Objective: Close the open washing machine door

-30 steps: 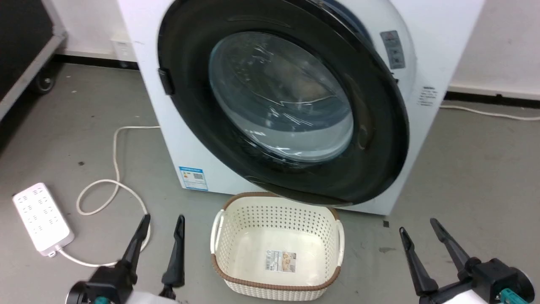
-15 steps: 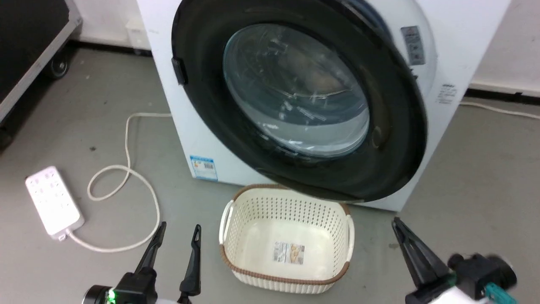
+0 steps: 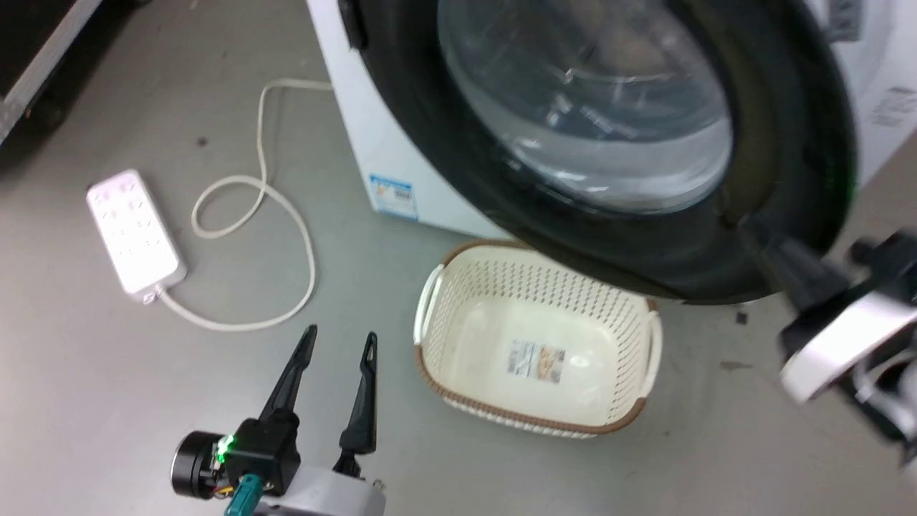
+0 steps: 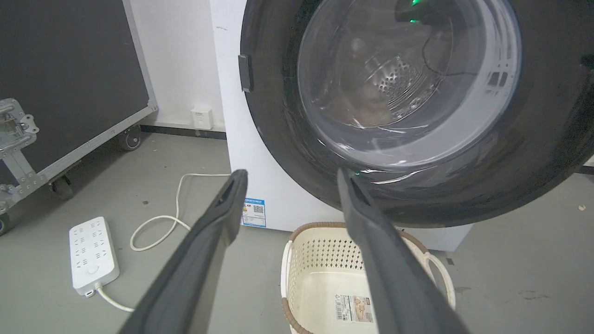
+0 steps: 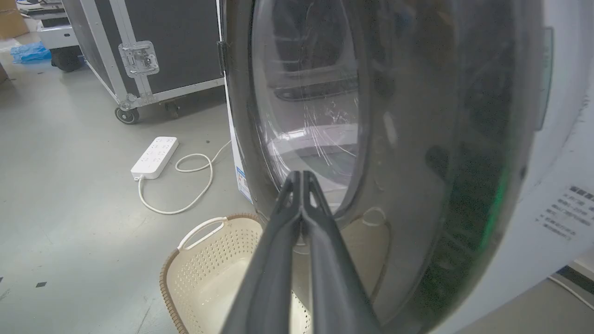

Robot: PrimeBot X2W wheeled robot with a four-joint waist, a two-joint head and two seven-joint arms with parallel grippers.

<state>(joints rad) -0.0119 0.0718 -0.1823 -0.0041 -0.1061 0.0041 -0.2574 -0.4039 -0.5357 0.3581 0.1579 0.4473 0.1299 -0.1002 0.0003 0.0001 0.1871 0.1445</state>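
Closing is being prepared: the washing machine door [image 3: 594, 122], standing ajar off the white washing machine [image 3: 372, 143] and overhanging the perforated plastic basket [image 3: 544, 424] on the floor [image 3: 143, 373], is being faced by the right gripper [image 5: 300, 178], fingers [image 5: 278, 246] pinched together on nothing. A flat push on the glossy black frame [image 5: 417, 139] (not the bulging, slippery glass [image 5: 306, 93]) is probably being called for. The left gripper [image 3: 340, 335] is being held spread and empty.

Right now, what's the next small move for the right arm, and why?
Probably press the shut right pincer forward against the washing machine door, near its free right edge. Its tips are together, close before the door, and that edge stands off the front of the white washing machine, so the door looks ajar. Whether it touches yet, I cannot tell.
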